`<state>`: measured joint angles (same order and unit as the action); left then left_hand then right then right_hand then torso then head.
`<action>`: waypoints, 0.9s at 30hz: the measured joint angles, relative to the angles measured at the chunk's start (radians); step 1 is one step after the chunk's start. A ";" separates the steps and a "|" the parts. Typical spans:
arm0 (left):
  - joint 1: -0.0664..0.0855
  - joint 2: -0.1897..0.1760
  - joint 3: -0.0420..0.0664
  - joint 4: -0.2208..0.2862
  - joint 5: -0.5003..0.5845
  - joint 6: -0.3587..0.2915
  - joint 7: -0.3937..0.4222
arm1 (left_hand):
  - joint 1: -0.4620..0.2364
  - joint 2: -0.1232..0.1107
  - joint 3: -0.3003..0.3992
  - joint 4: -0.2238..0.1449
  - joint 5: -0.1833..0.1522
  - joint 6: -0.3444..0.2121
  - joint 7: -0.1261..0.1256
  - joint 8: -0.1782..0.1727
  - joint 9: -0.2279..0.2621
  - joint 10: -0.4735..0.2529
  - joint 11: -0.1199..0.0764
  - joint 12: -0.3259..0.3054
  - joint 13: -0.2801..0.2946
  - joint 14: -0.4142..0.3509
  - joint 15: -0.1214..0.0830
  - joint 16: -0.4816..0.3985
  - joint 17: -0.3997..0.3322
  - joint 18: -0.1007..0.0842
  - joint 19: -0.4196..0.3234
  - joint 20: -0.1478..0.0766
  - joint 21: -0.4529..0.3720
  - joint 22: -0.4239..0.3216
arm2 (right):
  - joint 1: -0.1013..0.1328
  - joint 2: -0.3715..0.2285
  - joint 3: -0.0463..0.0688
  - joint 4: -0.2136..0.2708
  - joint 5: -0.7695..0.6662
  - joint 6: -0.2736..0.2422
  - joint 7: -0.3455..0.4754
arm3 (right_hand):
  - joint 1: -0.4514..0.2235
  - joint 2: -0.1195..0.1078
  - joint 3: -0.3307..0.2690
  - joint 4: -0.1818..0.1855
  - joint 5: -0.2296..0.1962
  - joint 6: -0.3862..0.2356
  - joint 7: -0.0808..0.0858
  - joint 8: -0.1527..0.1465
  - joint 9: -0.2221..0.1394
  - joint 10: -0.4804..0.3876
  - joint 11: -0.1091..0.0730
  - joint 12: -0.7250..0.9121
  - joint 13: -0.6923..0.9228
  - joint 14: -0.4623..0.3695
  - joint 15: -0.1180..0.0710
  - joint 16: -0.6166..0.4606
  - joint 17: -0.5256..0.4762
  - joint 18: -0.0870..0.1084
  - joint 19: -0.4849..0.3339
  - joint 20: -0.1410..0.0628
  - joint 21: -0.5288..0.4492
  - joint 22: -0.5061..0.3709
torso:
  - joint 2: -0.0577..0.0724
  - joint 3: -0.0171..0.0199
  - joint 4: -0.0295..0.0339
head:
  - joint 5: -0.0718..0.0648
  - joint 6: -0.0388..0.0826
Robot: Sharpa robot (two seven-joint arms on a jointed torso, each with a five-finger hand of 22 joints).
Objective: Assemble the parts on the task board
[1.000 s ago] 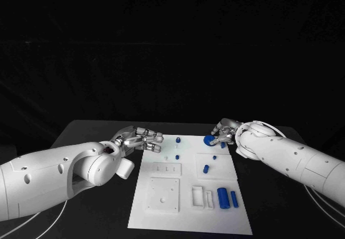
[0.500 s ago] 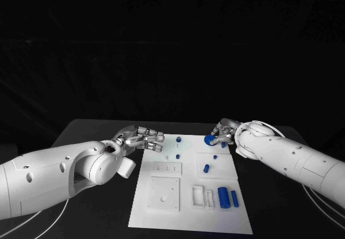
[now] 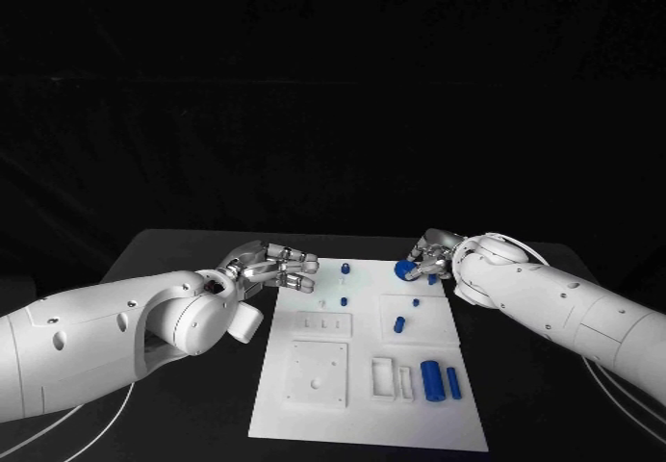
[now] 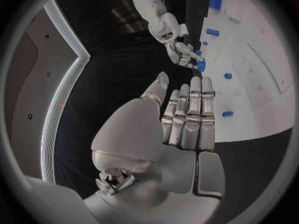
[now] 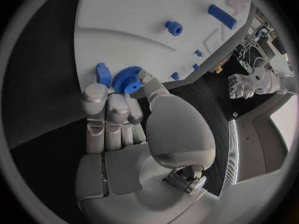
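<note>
The right hand (image 3: 427, 258) has its fingers (image 5: 111, 109) closed narrow on a blue gear (image 5: 127, 79), pinching it against the thumb at the task board's (image 3: 364, 404) upper right corner in the head view. Just beside the gear stands a small blue block (image 5: 103, 74). The left hand (image 3: 275, 267), at the board's upper left edge, holds nothing, its fingers (image 4: 190, 114) straight and slightly apart over the black worktop (image 3: 181, 260). Toward the frame's lower right, two blue cylinders (image 3: 440, 381) lie side by side on the board.
</note>
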<state>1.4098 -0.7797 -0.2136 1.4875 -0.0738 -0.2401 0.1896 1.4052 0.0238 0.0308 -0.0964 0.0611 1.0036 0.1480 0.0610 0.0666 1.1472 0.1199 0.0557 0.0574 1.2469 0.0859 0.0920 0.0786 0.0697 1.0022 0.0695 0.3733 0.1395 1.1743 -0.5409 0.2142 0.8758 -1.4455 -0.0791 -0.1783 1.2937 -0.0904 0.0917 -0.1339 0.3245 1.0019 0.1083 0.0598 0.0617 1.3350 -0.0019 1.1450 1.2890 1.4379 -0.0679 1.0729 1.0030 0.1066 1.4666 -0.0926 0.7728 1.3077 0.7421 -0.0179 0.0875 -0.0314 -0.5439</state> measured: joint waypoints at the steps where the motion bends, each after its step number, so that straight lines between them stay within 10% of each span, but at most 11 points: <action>1: 0.000 0.000 0.000 0.000 0.000 0.000 0.000 | 0.000 0.000 0.000 0.000 0.000 0.000 0.000 0.000 0.000 0.000 0.000 0.000 0.000 0.000 0.000 0.000 0.000 0.000 0.000 0.000 0.000 0.000 | 0.000 0.001 0.000 -0.001 -0.001 0.000 0.000 | 0.000 0.000 0.001 -0.001 -0.001 0.001 0.001 0.000 0.000 0.000 0.000 0.000 0.000 0.000 0.000 0.000 0.000 0.000 0.000 0.000 0.000 0.000 | 0.000 -0.0001 -0.0002 | 0.000 -0.001; 16: 0.000 0.000 0.000 -0.001 0.000 0.001 -0.001 | 0.000 0.000 0.000 0.000 0.000 0.000 0.000 0.000 0.000 0.000 0.000 0.000 0.000 0.000 0.000 0.000 0.000 0.000 -0.007 0.000 0.000 -0.001 | 0.000 0.006 -0.007 -0.005 -0.040 -0.020 0.002 | -0.025 -0.004 0.156 -0.021 -0.073 0.099 -0.017 -0.001 0.001 0.011 0.000 0.000 0.005 0.003 -0.003 0.000 0.001 -0.006 0.000 0.000 0.000 0.000 | 0.000 0.0005 -0.0006 | -0.002 -0.008; 27: 0.000 -0.003 -0.001 -0.001 0.000 0.002 -0.001 | 0.004 0.004 0.000 0.000 0.000 0.000 0.000 0.000 0.000 0.000 0.000 0.000 0.000 0.000 0.000 0.000 0.000 0.000 -0.007 0.000 0.000 -0.001 | -0.009 0.001 -0.025 0.023 -0.118 -0.065 -0.010 | -0.031 -0.040 0.098 0.042 -0.159 0.114 -0.026 -0.001 0.004 0.016 -0.002 0.004 0.005 0.003 -0.003 0.005 0.001 -0.007 0.000 0.000 0.004 0.000 | -0.001 0.0012 -0.0026 | -0.010 -0.008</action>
<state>1.4098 -0.7825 -0.2142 1.4868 -0.0742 -0.2380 0.1882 1.4092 0.0278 0.0308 -0.0964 0.0611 1.0037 0.1480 0.0610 0.0666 1.1472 0.1200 0.0557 0.0574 1.2469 0.0859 0.0920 0.0786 0.0696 0.9949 0.0694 0.3732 0.1381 1.1657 -0.5402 0.1895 0.8986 -1.5635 -0.1440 -0.1886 1.2627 -0.1300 0.1895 -0.0919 0.1657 1.1160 0.0820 0.0586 0.0656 1.3513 -0.0035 1.1490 1.2944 1.4411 -0.0711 1.0783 1.0040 0.0999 1.4666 -0.0927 0.7767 1.3075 0.7408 -0.0167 0.0849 -0.0410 -0.5523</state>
